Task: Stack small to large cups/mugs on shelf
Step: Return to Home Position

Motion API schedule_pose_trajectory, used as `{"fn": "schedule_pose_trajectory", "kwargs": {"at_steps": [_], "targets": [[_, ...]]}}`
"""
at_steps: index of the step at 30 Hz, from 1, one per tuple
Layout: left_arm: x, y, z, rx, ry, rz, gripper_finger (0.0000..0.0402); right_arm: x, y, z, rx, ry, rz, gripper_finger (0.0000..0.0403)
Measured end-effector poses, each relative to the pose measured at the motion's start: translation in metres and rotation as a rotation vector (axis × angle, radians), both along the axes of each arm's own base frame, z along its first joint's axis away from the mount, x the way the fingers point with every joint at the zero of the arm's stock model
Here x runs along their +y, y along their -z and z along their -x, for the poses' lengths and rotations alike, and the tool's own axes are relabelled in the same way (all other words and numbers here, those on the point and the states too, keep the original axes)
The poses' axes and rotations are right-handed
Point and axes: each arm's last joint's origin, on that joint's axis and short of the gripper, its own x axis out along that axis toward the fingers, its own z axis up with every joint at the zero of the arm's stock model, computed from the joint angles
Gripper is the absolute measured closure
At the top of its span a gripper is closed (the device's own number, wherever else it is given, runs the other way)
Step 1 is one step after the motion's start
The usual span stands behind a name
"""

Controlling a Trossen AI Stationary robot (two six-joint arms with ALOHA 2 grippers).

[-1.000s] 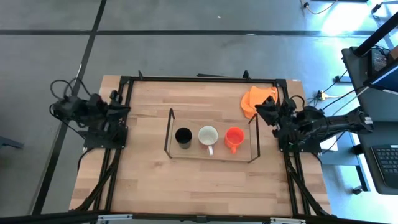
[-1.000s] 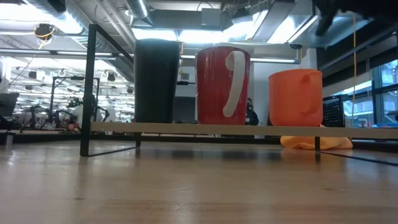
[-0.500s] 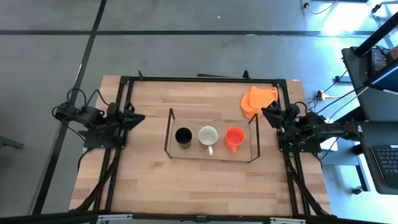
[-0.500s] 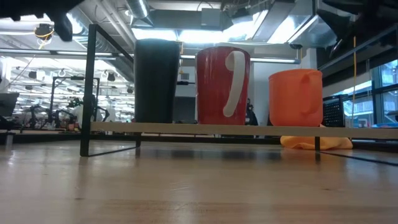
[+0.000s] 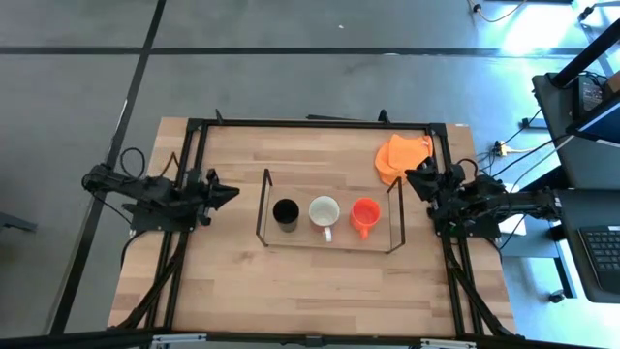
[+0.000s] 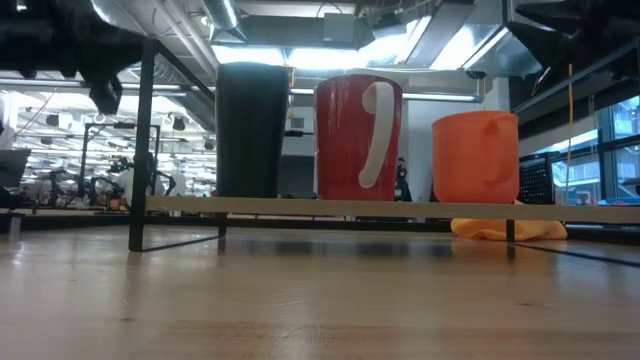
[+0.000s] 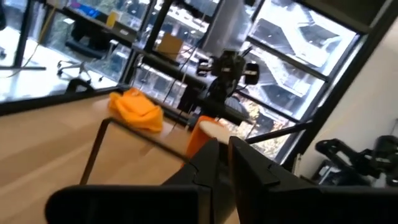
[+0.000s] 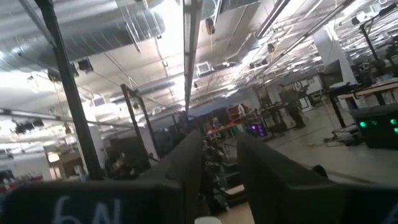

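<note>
Three mugs stand upright in a row on the black wire shelf [image 5: 392,218] at the table's middle: a black one [image 5: 286,211] on the left, a white-rimmed one [image 5: 324,209] in the middle and an orange one [image 5: 365,211] on the right. In the low view the black mug [image 6: 252,130], the middle mug [image 6: 350,140], red-sided with a white handle, and the orange mug [image 6: 475,160] rest on the shelf's board [image 6: 300,207]. My left gripper [image 5: 229,192] is shut and empty, level, left of the shelf. My right gripper [image 5: 411,177] hovers right of the shelf with a narrow gap, empty.
An orange cloth [image 5: 399,155] lies at the table's far right corner, behind the shelf; it also shows in the left wrist view [image 7: 137,109] and the low view [image 6: 505,228]. A black frame [image 5: 310,123] runs round the table. Bare wood lies in front of the shelf.
My left gripper has reached out from its folded pose at the table's left edge toward the shelf, coming level and pointing at the shelf's left end. My right arm has drawn back a little toward the table's right edge. The mugs have kept still.
</note>
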Motion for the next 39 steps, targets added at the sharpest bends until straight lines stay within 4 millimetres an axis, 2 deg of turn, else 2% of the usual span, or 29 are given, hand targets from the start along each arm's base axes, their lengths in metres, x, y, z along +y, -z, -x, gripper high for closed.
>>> {"fn": "schedule_pose_trajectory", "kwargs": {"at_steps": [6, 12, 18, 25, 29, 39], "targets": [[0.002, 0.022, -0.005, 0.047, -0.031, 0.057, 0.0371, 0.0, 0.006, -0.003, 0.07, 0.009, 0.021, 0.0297], [0.005, 0.022, -0.006, 0.051, -0.04, 0.019, 0.0371, 0.0, 0.006, -0.003, 0.078, 0.01, 0.023, 0.0297], [0.01, 0.022, -0.007, 0.06, -0.094, -0.005, 0.0371, 0.0, 0.018, -0.007, 0.206, 0.01, 0.029, 0.0297], [0.011, 0.023, -0.007, 0.114, -0.131, -0.211, 0.0371, 0.0, 0.03, -0.01, 0.335, 0.008, 0.035, 0.0297], [0.011, 0.023, -0.007, 0.127, -0.136, -0.267, 0.0371, 0.0, 0.03, -0.01, 0.34, 0.008, 0.035, 0.0297], [0.011, 0.023, -0.007, 0.127, -0.136, -0.266, 0.0371, 0.0, 0.03, -0.01, 0.339, 0.008, 0.035, 0.0297]]}}
